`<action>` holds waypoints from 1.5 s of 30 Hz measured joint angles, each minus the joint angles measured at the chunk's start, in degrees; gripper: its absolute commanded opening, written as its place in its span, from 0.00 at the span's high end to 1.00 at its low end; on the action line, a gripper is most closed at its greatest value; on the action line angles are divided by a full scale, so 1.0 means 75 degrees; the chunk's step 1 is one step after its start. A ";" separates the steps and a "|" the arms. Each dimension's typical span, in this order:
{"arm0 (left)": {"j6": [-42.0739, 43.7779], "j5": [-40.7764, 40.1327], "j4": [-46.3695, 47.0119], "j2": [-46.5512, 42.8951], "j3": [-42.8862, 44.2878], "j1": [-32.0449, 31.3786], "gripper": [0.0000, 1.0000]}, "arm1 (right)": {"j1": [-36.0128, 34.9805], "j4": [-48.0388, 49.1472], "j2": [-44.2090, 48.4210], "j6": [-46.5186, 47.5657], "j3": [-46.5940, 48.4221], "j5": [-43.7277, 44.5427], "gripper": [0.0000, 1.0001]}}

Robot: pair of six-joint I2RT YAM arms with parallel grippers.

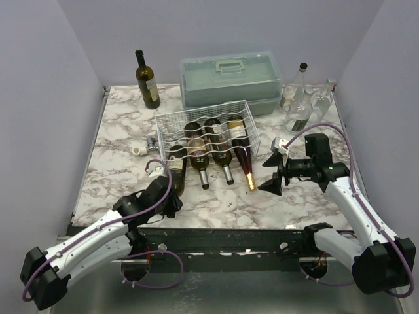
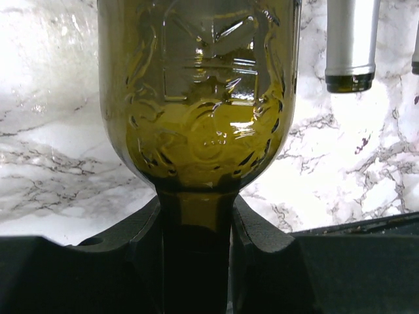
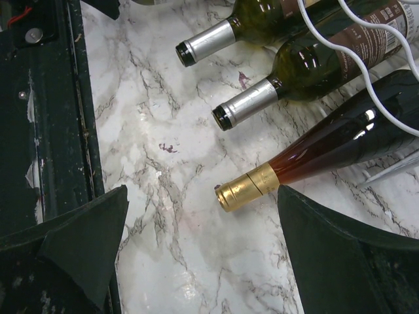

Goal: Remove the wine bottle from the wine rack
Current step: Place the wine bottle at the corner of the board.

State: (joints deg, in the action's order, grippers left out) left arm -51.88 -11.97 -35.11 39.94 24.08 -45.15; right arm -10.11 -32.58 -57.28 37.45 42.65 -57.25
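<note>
The white wire wine rack [image 1: 203,106] stands mid-table with four bottles lying in its grooves. An olive-green wine bottle [image 1: 177,169] [image 2: 203,98] lies at the rack's front left, further forward than the others. My left gripper [image 1: 172,194] [image 2: 196,212] is shut on its neck, with the fingers [image 2: 141,232] pressed against both sides. My right gripper [image 1: 275,168] [image 3: 203,196] is open well above the marble. The gold-capped neck of an amber bottle [image 3: 243,188] lies beyond its fingertips, near the right one. White rack wire [image 3: 366,78] crosses that bottle.
A grey-green plastic case [image 1: 229,78] stands behind the rack, a dark upright bottle [image 1: 147,80] at the back left, and clear glass bottles [image 1: 304,101] at the back right. Two silver-capped necks [image 3: 206,42] [image 3: 245,104] stick out of the rack's front. Small white bits [image 1: 139,150] lie left of it.
</note>
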 measured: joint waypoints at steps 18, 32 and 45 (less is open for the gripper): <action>-0.0259 0.0804 -0.1571 -0.1355 0.0335 -0.0012 1.00 | 0.0000 -0.0009 0.0044 0.0012 0.0003 -0.0003 0.01; -0.0289 0.1454 -0.2838 -0.2273 0.0618 -0.0012 1.00 | 0.0000 -0.0017 0.0044 0.0082 -0.0003 -0.0015 0.01; -0.0265 0.2107 -0.3570 -0.2550 0.1163 -0.0012 1.00 | 0.0000 -0.0513 0.0044 0.1221 -0.0160 -0.0440 0.01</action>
State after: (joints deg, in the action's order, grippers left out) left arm -53.87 3.84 -61.89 20.82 32.80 -45.23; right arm -10.11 -36.42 -56.95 46.61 41.45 -60.55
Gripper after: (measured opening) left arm 0.363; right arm 0.992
